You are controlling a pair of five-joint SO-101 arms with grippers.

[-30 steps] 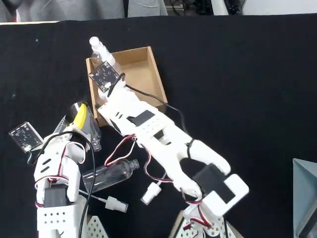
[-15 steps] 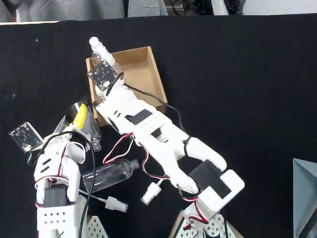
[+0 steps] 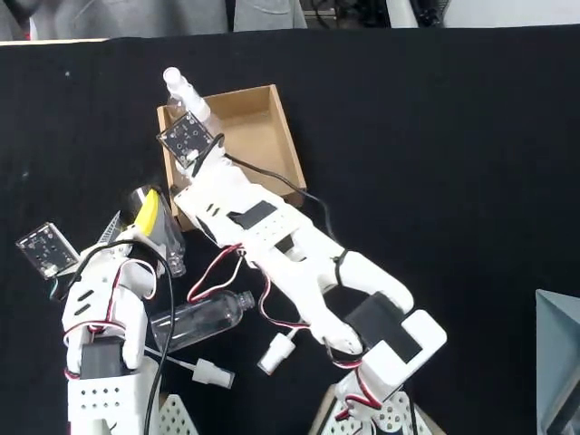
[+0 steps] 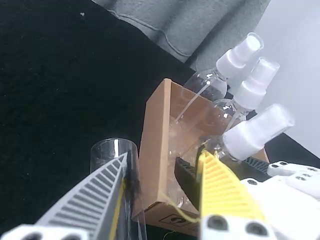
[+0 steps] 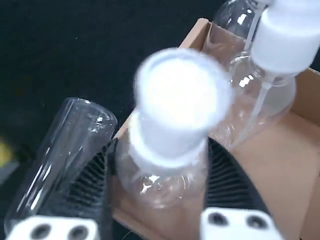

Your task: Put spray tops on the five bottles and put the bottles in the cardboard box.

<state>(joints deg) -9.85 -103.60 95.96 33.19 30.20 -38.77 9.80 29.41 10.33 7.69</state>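
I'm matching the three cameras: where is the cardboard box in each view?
High view: cardboard box, upper left of centre.
Left wrist view: its brown wall, spray tops rising above it.
Right wrist view: its floor, past the bottle the right hand is letting go of.
Shared landmark: the topless bottle beside the box.

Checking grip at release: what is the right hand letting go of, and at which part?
A capped spray bottle, being let go by the right hand at its clear shoulder just under the white spray top.

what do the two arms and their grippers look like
The left arm and right arm are white plastic with black motor blocks, red, white and black wires and a black square board at the wrist. The left gripper has one yellow finger and one grey, both ribbed; the right gripper has black ribbed fingers.
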